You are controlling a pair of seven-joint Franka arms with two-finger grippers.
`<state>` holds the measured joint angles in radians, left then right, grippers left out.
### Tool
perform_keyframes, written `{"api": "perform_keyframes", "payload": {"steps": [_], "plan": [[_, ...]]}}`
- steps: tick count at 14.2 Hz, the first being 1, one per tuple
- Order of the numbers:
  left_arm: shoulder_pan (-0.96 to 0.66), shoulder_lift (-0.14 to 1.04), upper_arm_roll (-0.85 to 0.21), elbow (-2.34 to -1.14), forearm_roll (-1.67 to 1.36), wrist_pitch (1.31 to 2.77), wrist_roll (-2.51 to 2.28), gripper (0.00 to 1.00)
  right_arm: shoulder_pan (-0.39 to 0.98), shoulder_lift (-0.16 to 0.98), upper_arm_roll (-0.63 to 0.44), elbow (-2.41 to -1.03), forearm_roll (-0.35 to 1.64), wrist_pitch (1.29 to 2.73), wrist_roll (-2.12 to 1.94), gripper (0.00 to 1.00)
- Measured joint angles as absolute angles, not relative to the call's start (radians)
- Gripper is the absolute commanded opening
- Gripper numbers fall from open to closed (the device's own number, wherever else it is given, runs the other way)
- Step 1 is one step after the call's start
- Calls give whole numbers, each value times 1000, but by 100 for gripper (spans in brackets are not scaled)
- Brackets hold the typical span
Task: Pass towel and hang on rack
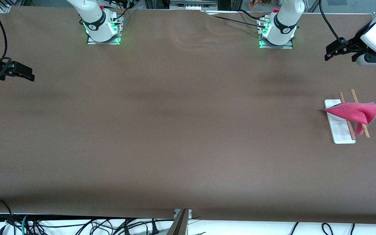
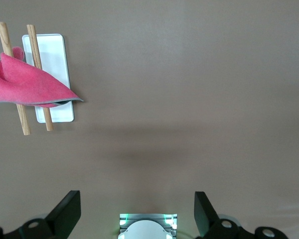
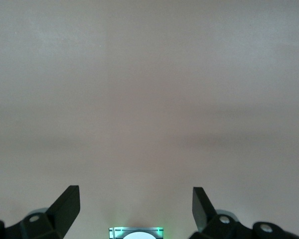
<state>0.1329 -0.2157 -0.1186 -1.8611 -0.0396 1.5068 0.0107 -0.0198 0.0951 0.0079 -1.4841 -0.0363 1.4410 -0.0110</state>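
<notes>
Pink-red cloth towel [image 1: 354,112] draping across two-rod wooden rack with white base [image 1: 339,129] at left arm's end, rods running toward front camera. Hovering well apart, spread: left gripper [image 2: 137,211]; right gripper [image 3: 136,209] waiting, spread.

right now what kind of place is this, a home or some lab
Most likely a robotics lab bench, not a home: two arms bolted to a brown table, loose cables along its edge, and only test props on it, a small rack with a pink towel draped over it.
</notes>
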Motion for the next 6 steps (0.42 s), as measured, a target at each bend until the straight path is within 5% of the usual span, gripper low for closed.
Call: {"api": "perform_keyframes", "payload": {"steps": [6], "plan": [[133, -216, -119, -1861, -40, 1497, 11, 100, -20, 95, 8, -1484, -36, 1441, -11, 100]]}}
